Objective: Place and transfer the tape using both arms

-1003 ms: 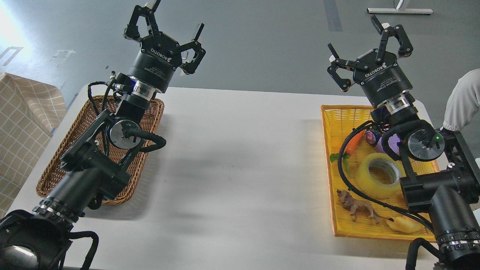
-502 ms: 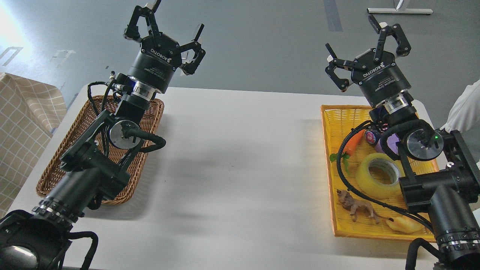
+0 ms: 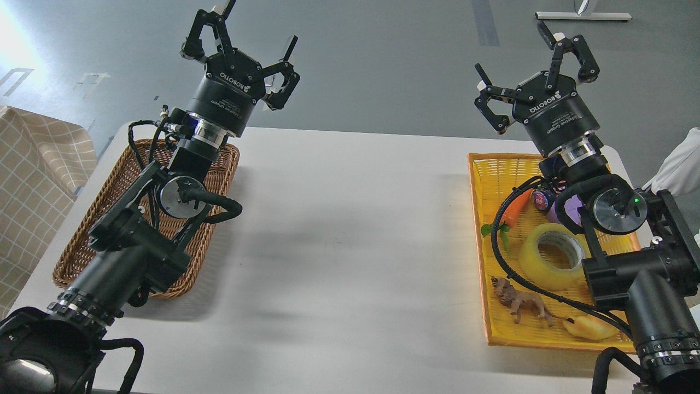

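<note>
The tape [image 3: 549, 257], a wide translucent yellow roll with a grey-white core, lies flat in the yellow tray [image 3: 484, 219] at the right. My right arm partly covers its right edge. My right gripper [image 3: 517, 54] is raised high above the far end of the tray, open and empty. My left gripper [image 3: 257, 24] is raised above the far end of the brown wicker basket [image 3: 109, 202] at the left, open and empty. Both grippers are well apart from the tape.
The yellow tray also holds a toy carrot [image 3: 514, 209], a small lion figure [image 3: 519, 303], a yellow pear-shaped toy [image 3: 588, 327], a small red-and-blue item [image 3: 541, 200] and a purple object [image 3: 569, 210]. A white sleeve [image 3: 681, 164] shows at the right edge. A checked cloth [image 3: 33, 180] hangs at the left.
My right gripper has barely moved. The white sleeve at the right has pulled back and down. My left arm has barely moved.
</note>
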Tool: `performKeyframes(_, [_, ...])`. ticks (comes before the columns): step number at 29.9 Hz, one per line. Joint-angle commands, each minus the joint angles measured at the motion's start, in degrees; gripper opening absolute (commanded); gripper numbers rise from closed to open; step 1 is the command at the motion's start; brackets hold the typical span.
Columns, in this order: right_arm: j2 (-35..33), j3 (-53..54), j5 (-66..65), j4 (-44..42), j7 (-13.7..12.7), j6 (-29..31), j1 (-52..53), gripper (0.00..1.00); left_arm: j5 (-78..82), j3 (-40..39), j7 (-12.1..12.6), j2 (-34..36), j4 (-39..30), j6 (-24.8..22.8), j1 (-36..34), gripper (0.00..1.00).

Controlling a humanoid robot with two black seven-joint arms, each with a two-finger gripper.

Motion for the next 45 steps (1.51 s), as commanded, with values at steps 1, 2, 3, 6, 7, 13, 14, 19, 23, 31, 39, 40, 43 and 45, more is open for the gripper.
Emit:
performKeyframes(1, [-0.1,0.0,0.0,0.0,0.0,0.0,0.0,1.0,0.0,0.0,0.0,0.0,0.0,0.0,0.0,0.98])
performKeyframes(2, [-0.1,-0.1,-0.1,0.0,0.0,0.0,0.1,1.0,0.0,0.0,0.0,-0.1,-0.1,0.0,0.0,0.98])
performKeyframes(3, [-0.1,-0.1,-0.1,0.0,0.0,0.0,0.1,1.0,0.0,0.0,0.0,0.0,-0.1,0.0,0.0,0.98])
performKeyframes(6, [-0.2,-0.1,-0.1,0.0,0.0,0.0,0.1,1.0,0.0,0.0,0.0,0.0,-0.1,0.0,0.0,0.98])
performKeyframes(7, [-0.2,-0.1,-0.1,0.0,0.0,0.0,0.2,1.0,0.0,0.0,0.0,0.0,0.0,0.0,0.0,0.98])
performKeyframes(13, [-0.3,-0.1,-0.1,0.0,0.0,0.0,0.2,1.0,0.0,0.0,0.0,0.0,0.0,0.0,0.0,0.98])
performKeyframes(14, [-0.3,-0.1,-0.1,0.0,0.0,0.0,0.2,1.0,0.0,0.0,0.0,0.0,0.0,0.0,0.0,0.98])
performKeyframes(19, [-0.4,-0.2,-0.1,0.0,0.0,0.0,0.0,1.0,0.0,0.0,0.0,0.0,0.0,0.0,-0.1,0.98])
performKeyframes(23, [-0.5,-0.4,-0.3,-0.2,-0.1,0.0,-0.1,1.0,0.0,0.0,-0.1,-0.1,0.0,0.0,-0.1,0.98])
performKeyframes(31, [-2.9,-1.0,-0.4,0.0,-0.3,0.0,-0.1,1.0,0.0,0.0,0.0,0.0,0.0,0.0,-0.1,0.98])
performKeyframes(39, [-8.3,-7.2,-0.6,0.4,-0.3,0.0,0.2,1.0,0.0,0.0,0.0,0.0,-0.1,0.0,-0.1,0.98])
performKeyframes(40, [-9.5,-7.9,-0.6,0.4,-0.3,0.0,0.3,1.0,0.0,0.0,0.0,0.0,0.0,0.0,-0.1,0.98])
performKeyframes(43, [-11.8,-9.5,-0.7,0.4,-0.3,0.0,0.7,1.0,0.0,0.0,0.0,0.0,0.0,0.0,-0.1,0.98])
performKeyframes(45, [-13.6,-11.0,-1.0,0.4,-0.4,0.0,1.0,1.0,0.0,0.0,0.0,0.0,0.0,0.0,-0.1,0.98])
